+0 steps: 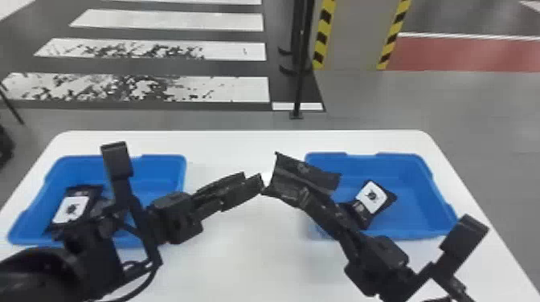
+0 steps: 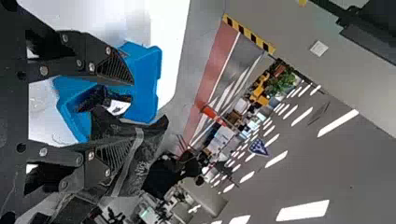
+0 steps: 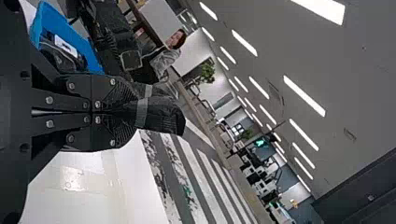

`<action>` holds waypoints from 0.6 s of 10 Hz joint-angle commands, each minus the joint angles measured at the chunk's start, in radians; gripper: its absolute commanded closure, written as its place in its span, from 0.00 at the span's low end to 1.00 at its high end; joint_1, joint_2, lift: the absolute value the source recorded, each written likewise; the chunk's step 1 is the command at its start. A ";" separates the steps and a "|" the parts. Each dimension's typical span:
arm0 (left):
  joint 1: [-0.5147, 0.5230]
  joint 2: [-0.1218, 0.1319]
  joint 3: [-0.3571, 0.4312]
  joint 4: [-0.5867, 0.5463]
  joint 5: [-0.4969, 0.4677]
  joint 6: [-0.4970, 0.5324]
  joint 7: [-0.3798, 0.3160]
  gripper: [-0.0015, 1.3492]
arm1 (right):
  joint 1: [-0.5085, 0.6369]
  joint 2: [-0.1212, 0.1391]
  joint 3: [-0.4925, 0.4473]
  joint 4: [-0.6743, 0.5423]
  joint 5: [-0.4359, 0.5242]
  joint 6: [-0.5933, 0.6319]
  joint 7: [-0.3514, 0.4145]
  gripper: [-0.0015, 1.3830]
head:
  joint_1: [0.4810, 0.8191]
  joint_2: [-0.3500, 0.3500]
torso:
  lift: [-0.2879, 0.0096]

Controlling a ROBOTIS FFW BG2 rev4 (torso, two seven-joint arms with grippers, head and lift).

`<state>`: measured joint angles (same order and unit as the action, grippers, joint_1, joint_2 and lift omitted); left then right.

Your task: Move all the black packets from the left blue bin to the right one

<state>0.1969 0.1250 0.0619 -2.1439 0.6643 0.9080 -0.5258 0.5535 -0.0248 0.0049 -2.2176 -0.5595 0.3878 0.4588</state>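
Right pincer is clamped on a black packet above the white table; left pincer, near it, has its fingers apart. I see a white label with a dark emblem on another packet in the left blue bin, and on one in the right blue bin. Left arm blocks part of the left bin; beyond stands a black pole.

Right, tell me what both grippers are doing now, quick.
Left gripper: open, nothing clamped between its fingers.
Right gripper: closed, holding a black packet.
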 commanded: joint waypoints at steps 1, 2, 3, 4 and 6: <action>0.044 0.005 0.010 -0.015 0.010 -0.076 0.000 0.09 | -0.055 -0.009 -0.031 0.057 0.033 0.000 0.000 0.92 | 0.63 0.45 | 0.50; 0.090 0.007 0.014 -0.052 0.008 -0.155 0.000 0.11 | -0.112 -0.017 -0.073 0.108 0.073 -0.002 -0.003 0.92 | 0.63 0.45 | 0.50; 0.144 0.002 0.030 -0.088 0.008 -0.206 0.013 0.11 | -0.161 -0.020 -0.121 0.157 0.115 -0.007 -0.006 0.92 | 0.63 0.43 | 0.50; 0.213 -0.005 0.038 -0.140 0.008 -0.280 0.049 0.11 | -0.203 -0.024 -0.176 0.201 0.167 -0.010 -0.009 0.92 | 0.63 0.39 | 0.50; 0.341 -0.010 0.056 -0.241 -0.036 -0.415 0.102 0.11 | -0.284 -0.043 -0.252 0.304 0.244 -0.007 -0.017 0.92 | 0.63 0.33 | 0.50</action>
<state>0.4978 0.1151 0.1117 -2.3522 0.6473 0.5390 -0.4257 0.2957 -0.0613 -0.2248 -1.9453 -0.3413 0.3791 0.4415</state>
